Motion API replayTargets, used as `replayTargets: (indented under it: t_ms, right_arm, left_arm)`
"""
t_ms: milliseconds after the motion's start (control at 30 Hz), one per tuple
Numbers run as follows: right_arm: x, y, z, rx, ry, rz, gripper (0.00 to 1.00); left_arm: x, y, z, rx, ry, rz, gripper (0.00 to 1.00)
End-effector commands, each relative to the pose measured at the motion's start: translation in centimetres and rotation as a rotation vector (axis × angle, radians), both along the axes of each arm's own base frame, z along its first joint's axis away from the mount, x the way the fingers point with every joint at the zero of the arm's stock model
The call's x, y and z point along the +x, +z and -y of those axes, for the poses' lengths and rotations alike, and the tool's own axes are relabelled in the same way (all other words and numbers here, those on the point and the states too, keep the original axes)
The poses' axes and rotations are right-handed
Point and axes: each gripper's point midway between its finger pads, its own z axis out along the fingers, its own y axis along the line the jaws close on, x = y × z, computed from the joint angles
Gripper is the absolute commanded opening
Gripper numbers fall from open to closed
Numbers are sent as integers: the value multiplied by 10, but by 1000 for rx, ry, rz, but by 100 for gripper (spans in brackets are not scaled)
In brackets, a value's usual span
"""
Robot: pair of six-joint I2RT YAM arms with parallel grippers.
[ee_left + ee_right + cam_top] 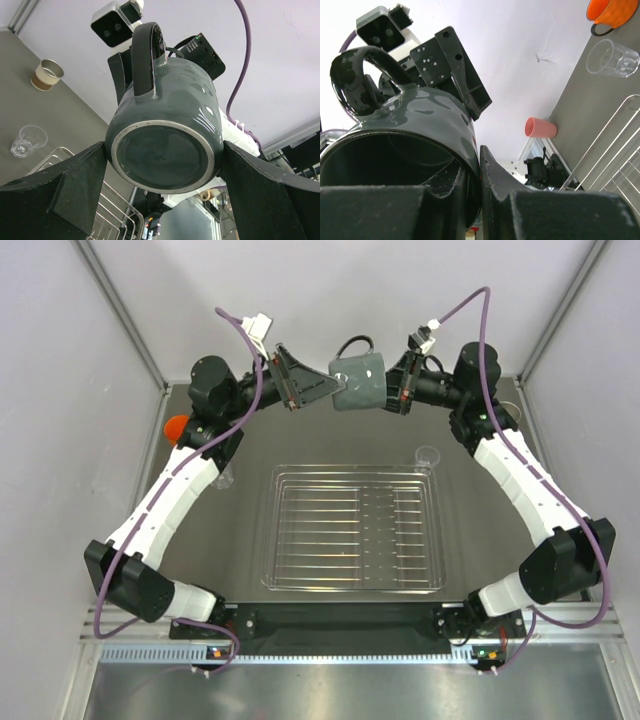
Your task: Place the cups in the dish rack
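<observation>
A dark grey cup (360,382) with a handle hangs in the air above the far side of the table, between both grippers. My right gripper (390,390) is shut on its rim, one finger inside the mouth and one outside (477,165). My left gripper (337,387) has its jaws wide apart around the cup's base (164,150), both fingertips (95,160) against the wall. The silver wire dish rack (275,530) lies flat below and holds no cups. On the table stand an orange cup (177,426), a clear cup (428,454), a pink cup (540,128) and a cream cup (47,75).
Another clear cup (612,57) stands beside the orange cup (615,12), near the rack's left side. White walls close in the table at the back and sides. Both arms arch up outside the rack's sides and meet beyond its far edge.
</observation>
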Motion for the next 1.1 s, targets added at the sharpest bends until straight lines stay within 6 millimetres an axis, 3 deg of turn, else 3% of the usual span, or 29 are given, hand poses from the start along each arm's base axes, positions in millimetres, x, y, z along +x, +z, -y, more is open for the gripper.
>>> replayTargets:
  t_ms: [0, 67, 100, 167, 200, 300, 333, 533, 700, 767, 800, 833, 900, 967, 1067]
  right_arm:
    - [-15, 34, -9, 28, 24, 135, 0]
    - [-12, 31, -9, 7, 18, 140, 0]
    - [-12, 33, -9, 6, 18, 148, 0]
    - [-11, 32, -9, 4, 14, 154, 2]
    - [-10, 30, -8, 1, 11, 151, 10]
    - [-7, 24, -5, -6, 8, 143, 26]
    - [-7, 23, -4, -8, 10, 142, 38]
    - [-1, 9, 5, -21, -2, 111, 62]
    - [5, -11, 22, -35, -38, 51, 63]
    - [4, -25, 33, -70, -65, -3, 64]
    - [10, -37, 43, -94, -102, -42, 64]
    - [11, -44, 51, -122, -131, -37, 64]
    - [13, -62, 62, -152, -159, -84, 64]
    - [12, -68, 63, -159, -160, -100, 64]
    - [12, -77, 66, -181, -174, -121, 64]
  left_arm:
    - [-16, 31, 3, -50, -41, 107, 73]
    - [-15, 29, 4, -45, -45, 100, 59]
    - [-14, 28, 4, -44, -48, 96, 41]
    - [-14, 27, 4, -41, -51, 91, 20]
    - [-13, 27, 4, -37, -43, 87, 0]
    - [-13, 23, 3, -26, -37, 79, 0]
    - [-11, 23, 0, -26, -25, 77, 0]
    - [-5, 22, -19, -33, 26, 56, 0]
    - [2, 17, -31, 14, 102, 47, 0]
    - [11, -12, -32, 117, 143, -62, 0]
    - [16, -9, -37, 168, 190, -11, 0]
    - [15, -30, -40, 239, 201, -88, 0]
    - [15, -40, -45, 277, 228, -89, 0]
    - [10, -46, -46, 279, 228, -110, 0]
    - [0, -73, -45, 342, 221, -172, 0]
